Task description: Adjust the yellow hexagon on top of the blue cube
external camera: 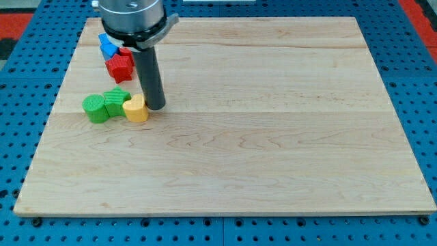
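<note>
Standing upright, rod's my tip (pixel 155 107) touching yellow block (pixel 136 108) | green blocks (pixel 106 104) beside | tool: none.

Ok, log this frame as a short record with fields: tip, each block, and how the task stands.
tip: my tip is down on the board, touching or nearly touching the yellow block's right side
yellow block: rounded, exact shape unclear; right end of a short row
green blocks: two, and, pressed together at the yellow block's left
red block: toward the view's top, beside the rod
blue block: above the red one, partly hidden by the arm
task state: yellow block apart from the blue block, red block between them
</note>
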Robot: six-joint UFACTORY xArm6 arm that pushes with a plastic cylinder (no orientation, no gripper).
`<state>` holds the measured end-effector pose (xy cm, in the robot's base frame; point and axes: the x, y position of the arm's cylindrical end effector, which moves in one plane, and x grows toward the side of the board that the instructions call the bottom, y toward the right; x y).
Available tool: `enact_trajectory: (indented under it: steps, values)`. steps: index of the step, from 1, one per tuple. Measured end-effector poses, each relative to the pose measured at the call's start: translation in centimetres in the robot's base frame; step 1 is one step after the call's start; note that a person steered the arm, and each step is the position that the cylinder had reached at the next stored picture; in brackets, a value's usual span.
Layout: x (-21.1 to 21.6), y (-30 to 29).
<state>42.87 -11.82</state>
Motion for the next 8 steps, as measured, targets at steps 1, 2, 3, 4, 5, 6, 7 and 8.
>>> enact_trajectory:
  steps: [1, 2, 3, 4, 5, 6, 7, 8]
  values:
    - [0.0, -1.9]
    - [0.0, -1.9]
    - [0.0, -1.4]
    - [-0.8, 5.5]
    - [-6.8, 9.4]
    - [-14.6, 9.2]
    - [-21.9, 3.6]
    - [-23.6, 1.6]
